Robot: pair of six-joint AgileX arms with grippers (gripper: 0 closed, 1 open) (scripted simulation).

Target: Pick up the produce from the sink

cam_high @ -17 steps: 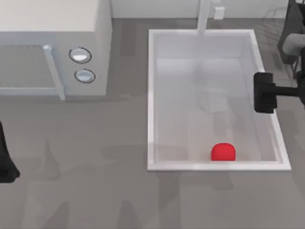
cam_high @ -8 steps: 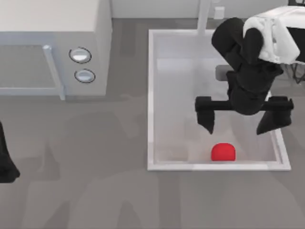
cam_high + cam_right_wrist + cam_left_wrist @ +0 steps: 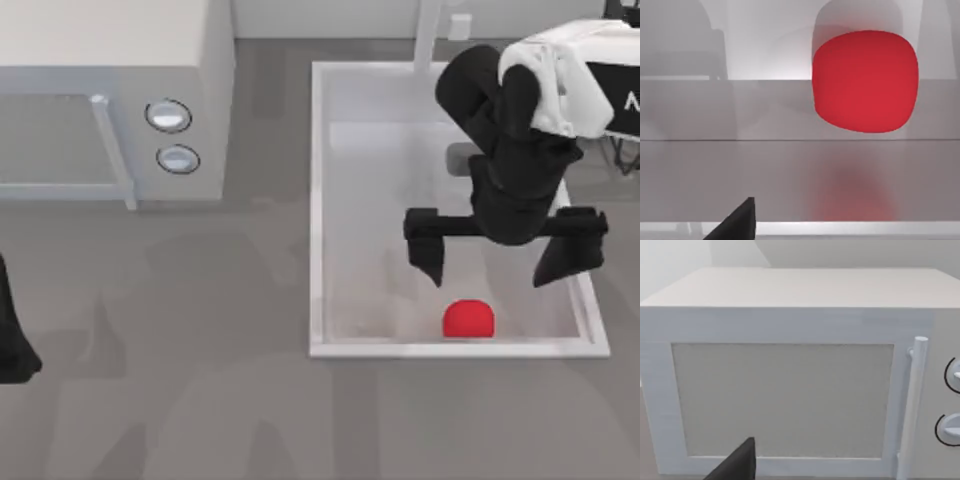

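Note:
The produce (image 3: 468,318) is a small smooth red ball lying on the floor of the white sink (image 3: 316,200), close to its near wall. My right gripper (image 3: 495,260) hangs open over the basin, just behind the produce, its two black fingers spread wide and nothing between them. The right wrist view has the produce (image 3: 865,80) large and close against the basin wall, with one dark fingertip (image 3: 740,222) at the frame's edge. My left gripper (image 3: 10,335) is parked at the table's left edge.
A white microwave (image 3: 110,100) with two round knobs (image 3: 168,116) stands at the back left; the left wrist view faces its door (image 3: 782,400). A pale faucet post (image 3: 428,35) rises at the sink's far end. Bare grey table lies in front.
My right arm has swung in from the right edge to above the sink and spread its fingers behind the produce. In the last half second it barely shifted. The produce has not moved.

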